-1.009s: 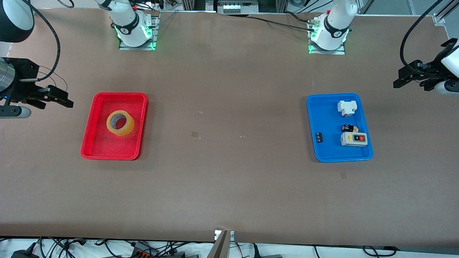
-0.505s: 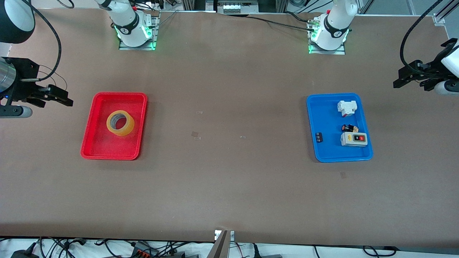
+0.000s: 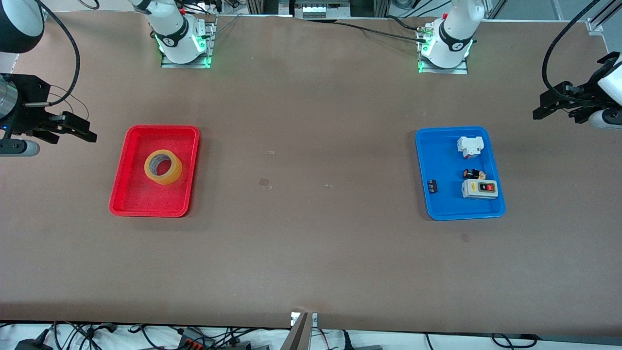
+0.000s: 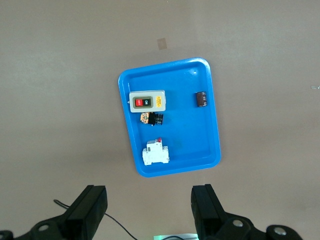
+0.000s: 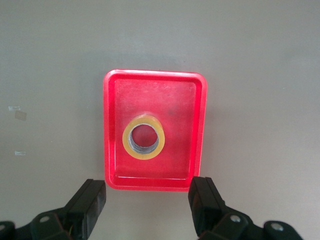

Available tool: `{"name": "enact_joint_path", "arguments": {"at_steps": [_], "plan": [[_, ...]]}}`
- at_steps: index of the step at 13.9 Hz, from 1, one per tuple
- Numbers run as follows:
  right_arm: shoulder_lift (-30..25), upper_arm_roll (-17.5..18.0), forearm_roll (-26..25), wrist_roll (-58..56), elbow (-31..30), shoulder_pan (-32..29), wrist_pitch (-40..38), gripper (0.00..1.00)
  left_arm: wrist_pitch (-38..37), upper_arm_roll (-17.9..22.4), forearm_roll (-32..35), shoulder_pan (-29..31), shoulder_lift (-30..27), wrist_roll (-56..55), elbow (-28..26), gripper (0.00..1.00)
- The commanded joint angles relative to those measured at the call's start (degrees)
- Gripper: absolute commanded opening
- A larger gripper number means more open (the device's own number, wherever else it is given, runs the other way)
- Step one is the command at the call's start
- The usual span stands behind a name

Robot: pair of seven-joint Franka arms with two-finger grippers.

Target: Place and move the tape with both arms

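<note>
Right gripper [image 3: 73, 130] hangs high over bare table at the right arm's end, fingers spread wide with nothing between them. Front view puts the tape [image 3: 163, 166] at roughly 4 o'clock from it; the red tray [image 3: 127, 146] wall sits in between.

Tape lies flat in the red tray, hole up, roughly centred, clear of all four walls. Ring has no long axis, so any approach angle works; I'd say one finger in the hole and one outside, or straddle the whole ring.

Right wrist view: tape [image 5: 144, 137] shows centred ahead of the spread fingers [image 5: 205, 197].

Left gripper [image 3: 551, 103] waits over table at the left arm's end, fingers also apart and empty. Blue tray [image 3: 423, 160] lies at about 8 o'clock from it and holds a grey switch box [image 3: 479, 189], a white breaker [image 3: 470, 146] and small parts.

Right arm is clearly nearer to the tape. Mid-table between the trays is open, good room for a handover or set-down.
</note>
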Motion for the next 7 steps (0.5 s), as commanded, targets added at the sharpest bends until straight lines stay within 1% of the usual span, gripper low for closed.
{"name": "enact_joint_path", "arguments": {"at_steps": [1,7], "plan": [[-1.83,0.64,-0.35,0.41,-1.71,-0.34,-0.2,0.99,-1.31,-0.72,-0.15,0.77,-0.15,-0.09,0.78,1.0],[-1.75,0.64,-0.17,0.41,-2.06,-0.17,0.42,0.99,-1.13,-0.63,-0.15,0.77,-0.15,-0.09,0.78,1.0]]}}
